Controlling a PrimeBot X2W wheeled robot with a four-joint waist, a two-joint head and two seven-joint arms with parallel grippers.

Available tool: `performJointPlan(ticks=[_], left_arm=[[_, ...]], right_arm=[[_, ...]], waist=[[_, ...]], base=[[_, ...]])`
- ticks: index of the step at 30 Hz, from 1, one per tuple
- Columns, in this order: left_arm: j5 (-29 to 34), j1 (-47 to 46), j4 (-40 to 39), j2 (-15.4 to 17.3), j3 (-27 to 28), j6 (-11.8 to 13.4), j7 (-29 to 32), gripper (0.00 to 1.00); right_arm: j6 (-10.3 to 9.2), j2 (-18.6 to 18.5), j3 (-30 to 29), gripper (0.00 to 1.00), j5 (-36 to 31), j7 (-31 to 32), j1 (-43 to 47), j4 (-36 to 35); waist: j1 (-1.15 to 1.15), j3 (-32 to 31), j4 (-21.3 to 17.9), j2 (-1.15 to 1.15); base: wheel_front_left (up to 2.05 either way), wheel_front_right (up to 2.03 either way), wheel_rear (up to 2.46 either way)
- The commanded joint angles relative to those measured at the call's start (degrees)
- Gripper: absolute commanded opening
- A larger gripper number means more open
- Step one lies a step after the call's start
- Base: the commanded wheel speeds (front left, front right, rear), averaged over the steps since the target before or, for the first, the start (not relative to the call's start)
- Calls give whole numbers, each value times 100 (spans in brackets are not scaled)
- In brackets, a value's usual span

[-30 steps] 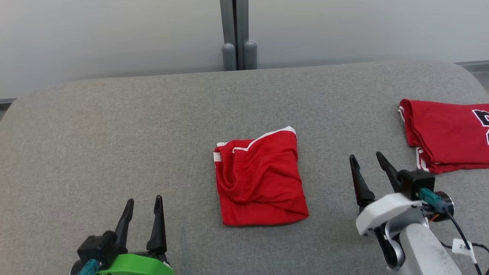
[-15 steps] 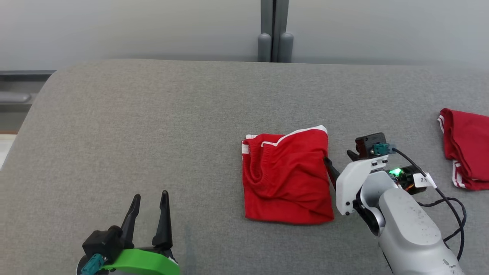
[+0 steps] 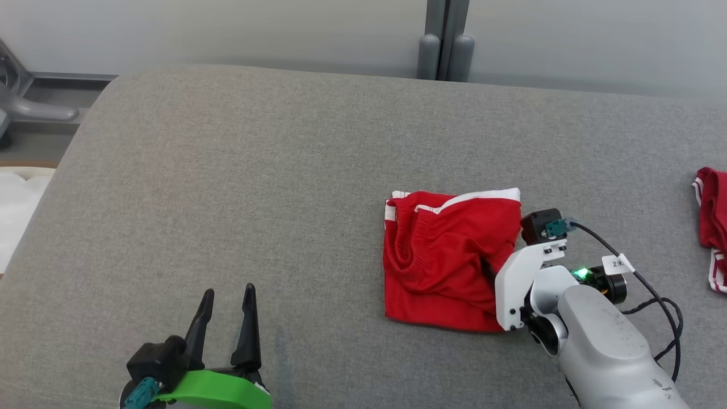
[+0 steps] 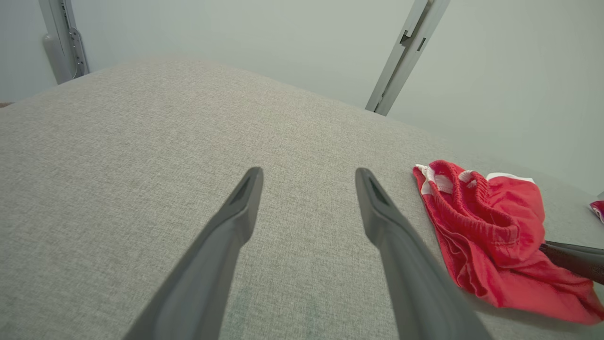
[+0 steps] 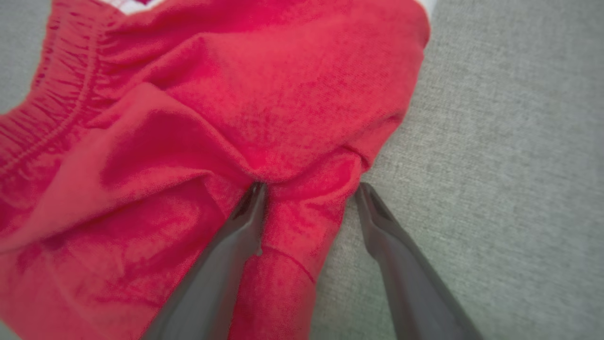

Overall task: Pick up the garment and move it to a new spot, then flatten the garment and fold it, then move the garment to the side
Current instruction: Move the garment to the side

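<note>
The garment (image 3: 443, 255) is a pair of red shorts with white trim, folded into a rough square on the grey padded table (image 3: 227, 170). My right gripper (image 3: 494, 264) is tipped down at its right edge. In the right wrist view that gripper (image 5: 311, 189) stands open, one finger pressed into the cloth (image 5: 236, 94) and the other on the bare table, with a fold of the edge between them. My left gripper (image 3: 229, 291) is open near the front left, well clear of the shorts (image 4: 490, 236), with nothing between its fingers (image 4: 309, 171).
A second red garment (image 3: 713, 221) lies at the table's far right edge. A grey post (image 3: 446, 40) stands behind the table against the pale wall. Something white (image 3: 17, 210) lies beyond the table's left edge.
The head camera has turned left, shifting the whole picture right. My right gripper has come in from the right and tipped down onto the shorts' right edge. The left gripper has moved a little.
</note>
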Motion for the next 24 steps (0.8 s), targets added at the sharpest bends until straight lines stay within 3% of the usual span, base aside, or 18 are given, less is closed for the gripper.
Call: performJointPlan(ticks=[1,2,3,4,5,10,24], left_arm=[[-18,-75,-14,8,-15,16,-1,100],[-16,-88,-10,8,-17,16,-1,100],[-13,-109,-7,8,-23,13,-1,100],[-13,-123,-15,8,-30,18,-1,100],[-12,-135,-27,7,-39,27,-1,100],[110,-158,-118,8,-10,36,-1,100],[547,-608,-254,11,-139,-58,0,100]], right_arm=[[-8,-16,79,45,51,-9,19,131],[-8,-15,121,39,61,-26,-8,158],[-8,-15,182,18,66,-71,-42,179],[-8,-12,222,5,55,-128,-73,188],[-8,-15,241,0,23,-199,-124,203],[-11,-46,269,0,-120,-535,-428,225],[-9,-767,221,0,-627,-754,-947,-153]], waist=[[0,73,-9,0],[0,95,-24,0],[0,124,-48,0],[0,147,-76,0],[0,172,-118,0],[0,310,-495,0],[0,830,-2348,0]], base=[[0,0,0],[0,0,0],[0,0,0],[0,0,0],[0,0,0],[0,0,0],[0,0,0]])
